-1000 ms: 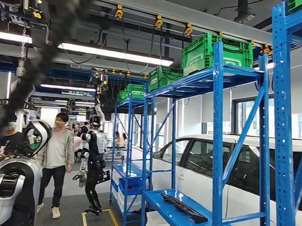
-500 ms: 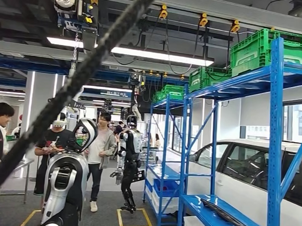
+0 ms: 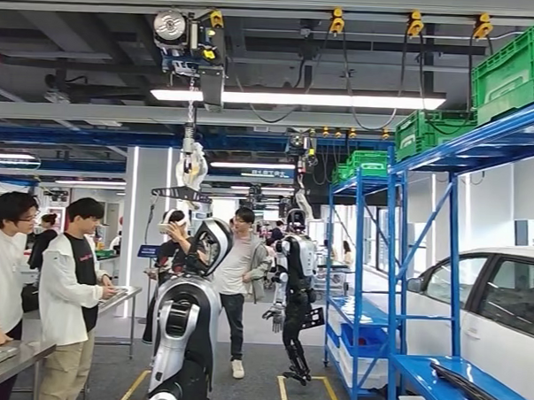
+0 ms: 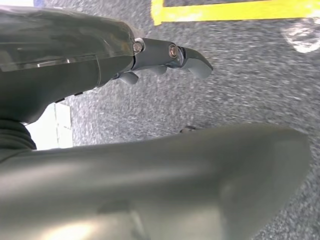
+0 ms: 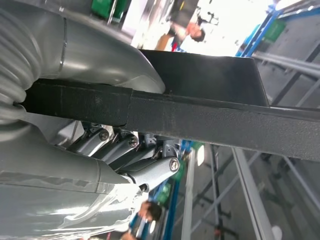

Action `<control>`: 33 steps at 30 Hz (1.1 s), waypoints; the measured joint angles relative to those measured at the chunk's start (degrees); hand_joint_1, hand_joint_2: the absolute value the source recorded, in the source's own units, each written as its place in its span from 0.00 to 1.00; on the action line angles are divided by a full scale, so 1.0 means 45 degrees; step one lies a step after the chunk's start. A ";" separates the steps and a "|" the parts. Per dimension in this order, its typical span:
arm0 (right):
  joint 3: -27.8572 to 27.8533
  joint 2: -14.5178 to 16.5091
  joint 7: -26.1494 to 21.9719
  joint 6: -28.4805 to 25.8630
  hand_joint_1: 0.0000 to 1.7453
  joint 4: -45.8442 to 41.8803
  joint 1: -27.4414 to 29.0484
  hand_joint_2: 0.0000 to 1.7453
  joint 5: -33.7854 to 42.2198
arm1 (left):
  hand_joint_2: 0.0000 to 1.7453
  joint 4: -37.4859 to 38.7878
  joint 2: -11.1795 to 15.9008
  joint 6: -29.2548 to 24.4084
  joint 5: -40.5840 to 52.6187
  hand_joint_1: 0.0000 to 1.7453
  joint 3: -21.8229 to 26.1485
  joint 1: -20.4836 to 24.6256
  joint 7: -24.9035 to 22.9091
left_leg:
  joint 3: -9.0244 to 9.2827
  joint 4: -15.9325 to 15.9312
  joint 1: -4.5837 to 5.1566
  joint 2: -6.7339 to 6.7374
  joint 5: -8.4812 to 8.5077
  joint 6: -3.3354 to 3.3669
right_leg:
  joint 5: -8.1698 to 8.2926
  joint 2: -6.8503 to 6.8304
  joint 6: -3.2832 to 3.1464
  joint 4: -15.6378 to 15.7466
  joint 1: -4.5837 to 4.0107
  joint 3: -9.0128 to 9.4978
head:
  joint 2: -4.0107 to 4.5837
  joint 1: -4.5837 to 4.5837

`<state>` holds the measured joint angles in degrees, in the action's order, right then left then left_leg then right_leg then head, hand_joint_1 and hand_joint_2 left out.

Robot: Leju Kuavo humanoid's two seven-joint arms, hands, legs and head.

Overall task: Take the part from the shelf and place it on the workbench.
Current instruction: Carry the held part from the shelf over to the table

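**Blue racks, green crates, black part**

The shelf (image 3: 398, 285) is bright blue, with green crates (image 3: 517, 65) on top of it. Beside the shelf, the car (image 3: 501, 308) is white. Yellow lines (image 3: 309, 392) frame grey floor. The part (image 5: 211, 120) is matt black against the silver-grey right hand (image 5: 113, 150).

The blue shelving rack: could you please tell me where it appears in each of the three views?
Head view: the blue shelving rack fills the right side.
Right wrist view: blue beams behind the long black part that the right hand holds.
Left wrist view: not in it; grey floor there.
Shared landmark: green crates on top of the rack.
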<state>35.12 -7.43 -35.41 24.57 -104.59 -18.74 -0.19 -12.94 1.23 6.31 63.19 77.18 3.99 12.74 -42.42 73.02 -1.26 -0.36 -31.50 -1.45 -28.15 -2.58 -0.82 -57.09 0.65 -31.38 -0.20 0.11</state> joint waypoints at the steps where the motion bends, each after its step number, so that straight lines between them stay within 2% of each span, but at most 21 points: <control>1: 0.0000 -0.0002 0.0004 0.0001 1.00 0.0000 0.0006 1.00 0.0002 | 1.00 0.0000 -0.0005 0.0013 -0.0007 0.00 0.0000 -0.0020 0.0004 | 0.0404 -0.0721 -0.0038 0.0106 0.0385 -0.0028 | -0.0026 -0.0158 0.0038 -0.0003 0.0007 0.0025 | 0.0000 0.0000; 4: -0.0006 -0.0015 0.0022 0.0013 1.00 -0.0010 -0.0015 1.00 0.0023 | 1.00 0.0000 -0.0030 0.0074 -0.0022 0.00 0.0000 0.0008 0.0024 | 0.1629 -0.2979 0.0005 0.0711 0.1171 0.0056 | -0.0144 -0.0541 0.0242 -0.0037 -0.0053 0.0121 | 0.0000 -0.0001; 5: -0.0009 -0.0019 0.0029 0.0017 1.00 -0.0015 -0.0023 1.00 0.0033 | 1.00 0.0000 -0.0045 0.0091 -0.0022 0.00 0.0000 0.0017 0.0034 | 0.1730 -0.3206 0.0051 0.0782 0.1185 0.0130 | -0.0179 -0.0643 0.0312 -0.0043 -0.0081 0.0147 | 0.0001 -0.0002; 7: -0.0011 -0.0025 0.0040 0.0019 1.00 -0.0021 -0.0036 1.00 0.0046 | 1.00 0.0000 -0.0063 0.0106 -0.0024 0.00 0.0000 -0.0014 0.0051 | 0.1699 -0.3229 0.0115 0.0535 0.1183 0.0300 | -0.0228 -0.0832 0.0451 -0.0019 -0.0067 0.0204 | 0.0001 -0.0004; 8: -0.0012 -0.0026 0.0042 0.0019 1.00 -0.0023 -0.0039 1.00 0.0052 | 1.00 0.0000 -0.0063 0.0106 -0.0024 0.00 0.0000 -0.0045 0.0055 | 0.1694 -0.3241 0.0114 0.0412 0.1198 0.0376 | -0.0325 -0.0734 0.0520 -0.0079 -0.0027 0.0214 | 0.0001 -0.0005; 10: -0.0017 -0.0029 0.0045 0.0018 1.00 -0.0043 -0.0036 1.00 0.0063 | 1.00 0.0000 -0.0063 0.0104 -0.0024 0.00 0.0000 -0.0057 0.0056 | 0.1698 -0.3267 0.0093 0.0188 0.1238 0.0538 | -0.0879 -0.0175 0.0600 -0.0821 0.0029 -0.0062 | 0.0000 -0.0005; 12: -0.0024 -0.0049 0.0047 0.0016 1.00 -0.0056 -0.0002 1.00 0.0070 | 1.00 0.0000 -0.0064 0.0103 -0.0022 0.00 0.0000 -0.0032 0.0053 | 0.1682 -0.3265 0.0122 -0.0062 0.1250 0.0636 | -0.1755 0.0386 0.0574 -0.2567 0.0032 -0.0846 | 0.0001 -0.0005; 14: -0.0029 -0.0069 0.0050 0.0013 1.00 -0.0053 0.0054 1.00 0.0072 | 1.00 0.0000 -0.0064 0.0101 -0.0021 0.00 0.0000 -0.0024 0.0047 | 0.1682 -0.3256 0.0179 -0.0391 0.1255 0.0668 | -0.2087 0.0529 0.0516 -0.3858 0.0012 -0.1511 | 0.0001 -0.0005; 15: -0.0029 -0.0074 0.0050 0.0012 1.00 -0.0053 0.0073 1.00 0.0072 | 1.00 0.0000 -0.0064 0.0100 -0.0021 0.00 0.0000 -0.0029 0.0044 | 0.1694 -0.3252 0.0199 -0.0565 0.1257 0.0671 | -0.1862 0.0564 0.0469 -0.3785 -0.0005 -0.1527 | 0.0001 -0.0005; 16: -0.0030 -0.0077 0.0050 0.0011 1.00 -0.0055 0.0082 1.00 0.0072 | 1.00 0.0000 -0.0064 0.0100 -0.0021 0.00 0.0000 -0.0037 0.0040 | 0.1717 -0.3248 0.0209 -0.0740 0.1258 0.0671 | -0.1417 0.0634 0.0412 -0.3193 -0.0023 -0.1302 | 0.0000 -0.0005; 18: -0.0036 -0.0080 0.0050 0.0010 1.00 -0.0062 0.0079 1.00 0.0076 | 1.00 0.0000 -0.0080 0.0101 -0.0021 0.00 0.0000 -0.0030 0.0038 | 0.1727 -0.3228 0.0219 -0.1074 0.1261 0.0655 | -0.0435 0.1194 0.0280 -0.1393 -0.0031 -0.0569 | 0.0000 -0.0002; 19: -0.0044 -0.0084 0.0050 0.0011 1.00 -0.0071 0.0080 1.00 0.0083 | 1.00 0.0000 -0.0094 0.0102 -0.0021 0.00 0.0000 -0.0015 0.0036 | 0.1691 -0.3213 0.0199 -0.1234 0.1275 0.0623 | -0.0150 0.1502 0.0247 -0.0717 -0.0024 -0.0306 | 0.0000 0.0001; 21: -0.0076 -0.0091 0.0049 0.0018 1.00 -0.0085 0.0088 1.00 0.0095 | 1.00 0.0000 -0.0120 0.0104 -0.0016 0.00 0.0000 -0.0012 0.0038 | 0.1573 -0.3205 0.0132 -0.1542 0.1327 0.0498 | -0.0043 0.1833 0.0221 -0.0228 -0.0041 -0.0153 | 0.0000 0.0007; 22: -0.0095 -0.0091 0.0047 0.0024 1.00 -0.0092 0.0084 1.00 0.0102 | 1.00 0.0000 -0.0118 0.0104 -0.0011 0.00 0.0000 -0.0036 0.0038 | 0.1531 -0.3227 0.0087 -0.1696 0.1361 0.0418 | -0.0027 0.1690 0.0203 -0.0178 -0.0048 -0.0131 | 0.0000 0.0007; 23: -0.0109 -0.0087 0.0046 0.0030 1.00 -0.0095 0.0072 1.00 0.0107 | 1.00 0.0000 -0.0124 0.0113 -0.0005 0.00 0.0000 -0.0067 0.0040 | 0.1499 -0.3209 0.0086 -0.1644 0.1349 0.0358 | 0.0001 0.1529 0.0157 -0.0125 -0.0042 -0.0097 | 0.0000 0.0006; 25: -0.0121 -0.0075 0.0042 0.0039 1.00 -0.0110 0.0047 1.00 0.0119 | 1.00 0.0000 -0.0138 0.0130 0.0000 0.00 0.0000 -0.0084 0.0044 | 0.1229 -0.2683 0.0129 -0.1027 0.0990 0.0258 | 0.0059 0.1149 0.0052 0.0002 -0.0011 -0.0009 | 0.0000 0.0006; 27: -0.0126 -0.0069 0.0040 0.0046 1.00 -0.0125 0.0065 1.00 0.0122 | 1.00 0.0000 -0.0147 0.0138 -0.0001 0.00 0.0000 -0.0037 0.0045 | 0.0507 -0.1193 0.0132 -0.0314 0.0203 0.0167 | 0.0054 0.0731 0.0001 0.0044 -0.0029 0.0032 | 0.0000 0.0009; 29: -0.0121 -0.0069 0.0040 0.0064 1.00 -0.0126 0.0114 1.00 0.0120 | 1.00 0.0000 -0.0147 0.0143 0.0000 0.00 0.0000 -0.0018 0.0046 | -0.0132 0.0141 0.0070 -0.0115 -0.0246 0.0072 | 0.0021 0.0317 0.0003 0.0041 -0.0039 0.0042 | 0.0000 0.0010; 30: -0.0118 -0.0069 0.0040 0.0073 1.00 -0.0126 0.0134 1.00 0.0120 | 1.00 0.0000 -0.0147 0.0146 0.0001 0.00 0.0000 -0.0040 0.0046 | -0.0138 0.0188 0.0036 -0.0060 -0.0141 0.0034 | 0.0000 0.0137 0.0022 0.0039 -0.0038 0.0054 | 0.0000 0.0010; 31: -0.0117 -0.0068 0.0040 0.0080 1.00 -0.0126 0.0147 1.00 0.0120 | 1.00 0.0000 -0.0146 0.0148 0.0002 0.00 0.0000 -0.0068 0.0046 | 0.0135 -0.0296 0.0004 0.0018 0.0179 0.0010 | -0.0028 -0.0030 0.0054 0.0037 -0.0035 0.0082 | 0.0000 0.0010; 33: -0.0117 -0.0064 0.0040 0.0096 1.00 -0.0138 0.0151 1.00 0.0123 | 1.00 0.0000 -0.0141 0.0148 0.0004 0.00 0.0000 -0.0092 0.0045 | 0.1111 -0.2051 0.0015 0.0426 0.0917 0.0017 | -0.0113 -0.0327 0.0165 0.0025 -0.0057 0.0167 | 0.0000 0.0010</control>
<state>34.60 -7.72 -35.23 25.00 -105.21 -18.06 0.36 -12.94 0.60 6.97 63.21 77.18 3.58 12.94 -37.42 63.79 -1.19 1.56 -27.37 -1.37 -28.66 -4.06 -0.07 -56.98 0.40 -30.64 -0.20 0.15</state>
